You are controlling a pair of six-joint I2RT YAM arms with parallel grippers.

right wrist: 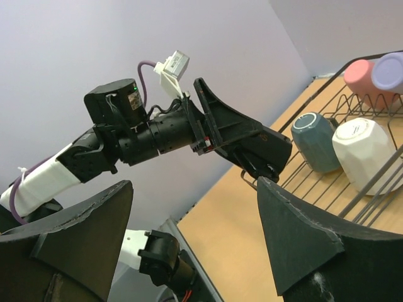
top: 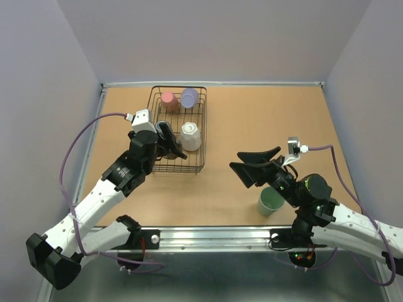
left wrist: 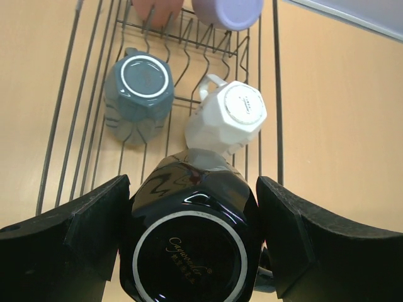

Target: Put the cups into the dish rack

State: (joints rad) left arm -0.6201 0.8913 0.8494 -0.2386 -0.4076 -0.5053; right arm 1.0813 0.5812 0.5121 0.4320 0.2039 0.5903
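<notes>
The black wire dish rack (top: 200, 129) holds a pink cup (top: 168, 100), a lavender cup (top: 189, 97) and a white cup (top: 191, 136), all upside down. The left wrist view also shows a grey-blue cup (left wrist: 140, 88) next to the white cup (left wrist: 230, 116). My left gripper (top: 169, 143) is shut on a black cup (left wrist: 189, 245), held bottom-up over the rack's near end. A mint green cup (top: 271, 201) stands upright on the table beside my right arm. My right gripper (top: 247, 165) is open and empty, above the table to the right of the rack.
The rack wires (left wrist: 276, 94) are below and beyond the left gripper. The right wrist view looks across at the left arm (right wrist: 157, 132) and the rack's near corner (right wrist: 315, 182). Walls close in the table on three sides.
</notes>
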